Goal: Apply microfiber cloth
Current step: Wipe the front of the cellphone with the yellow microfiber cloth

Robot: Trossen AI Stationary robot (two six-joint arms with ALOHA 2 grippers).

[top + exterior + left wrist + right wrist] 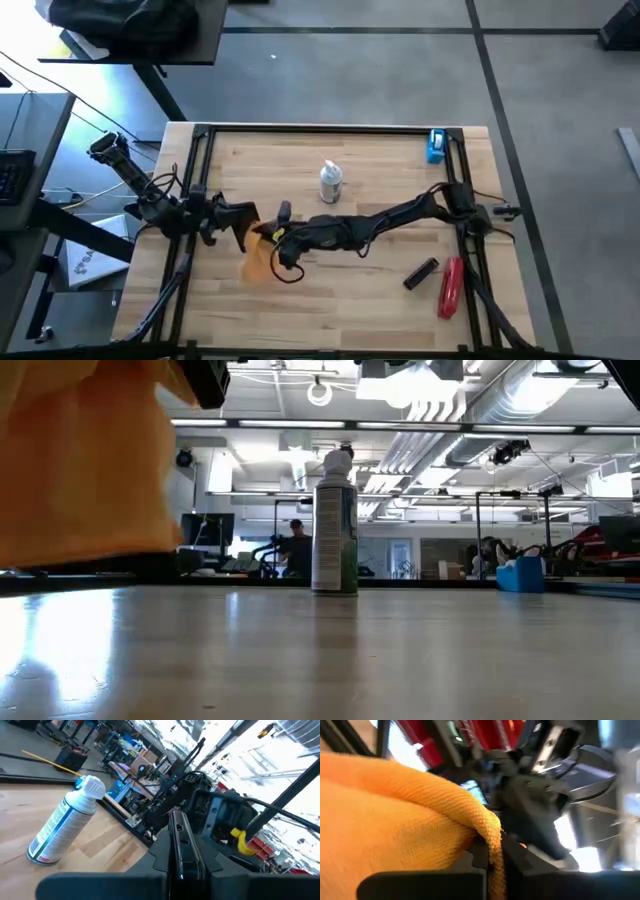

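The orange-yellow microfiber cloth (259,257) hangs over the middle-left of the table, with my right gripper (282,238) shut on it. In the low view the cloth (80,460) fills the upper left and ends above the tabletop. My left gripper (240,222) sits just left of it, shut on a thin black phone (180,840) that the left wrist view shows edge-on. The two grippers face each other closely. Whether the cloth touches the phone, I cannot tell. My left gripper pinches the black phone by its two flat faces (181,862) between its two fingers, coming level from the table's left. The phone stands on edge, lifted clear of the table. My right gripper pinches a folded edge of the cloth (493,851) between its two fingers, reaching in from the table's right. The cloth bulges to one side of the fingers and hangs slack below them, clear of the table.
A white spray can (331,182) stands upright just beyond the grippers, mid-table. A blue object (436,146) sits at the far right corner. A red tool (451,287) and a small black object (421,273) lie near the right front. Bare wood lies along the near edge.
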